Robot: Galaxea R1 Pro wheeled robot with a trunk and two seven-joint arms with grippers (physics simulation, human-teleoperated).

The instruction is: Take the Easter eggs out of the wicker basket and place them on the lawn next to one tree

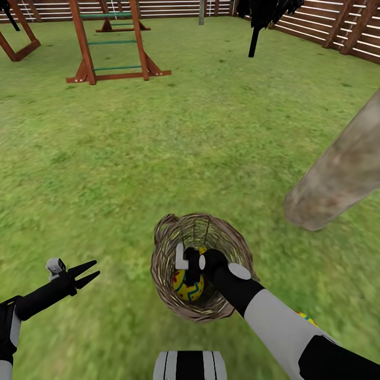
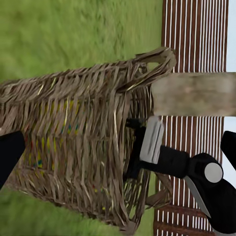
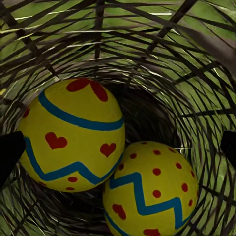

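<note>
The wicker basket (image 1: pixel 163 264) stands on the lawn (image 1: pixel 158 158) just in front of me. My right gripper (image 1: pixel 191 272) reaches down into it, open, its fingertips either side of two Easter eggs: one with red hearts (image 3: pixel 71 135) and one with red dots (image 3: pixel 152 189). One egg (image 1: pixel 188 287) shows beside the right wrist. A sliver of another yellow egg (image 1: pixel 306 318) peeks out on the grass behind my right forearm. The pale tree trunk (image 1: pixel 338 174) rises to the basket's right. My left gripper (image 1: pixel 92 272) hovers open to the left of the basket (image 2: pixel 73 152), holding nothing.
A wooden play set (image 1: pixel 113 42) stands far back on the left. A slatted fence (image 1: pixel 327 26) runs along the back and right, with a dark conifer (image 1: pixel 264 21) before it. Open grass lies between. My base (image 1: pixel 190 365) shows at the bottom.
</note>
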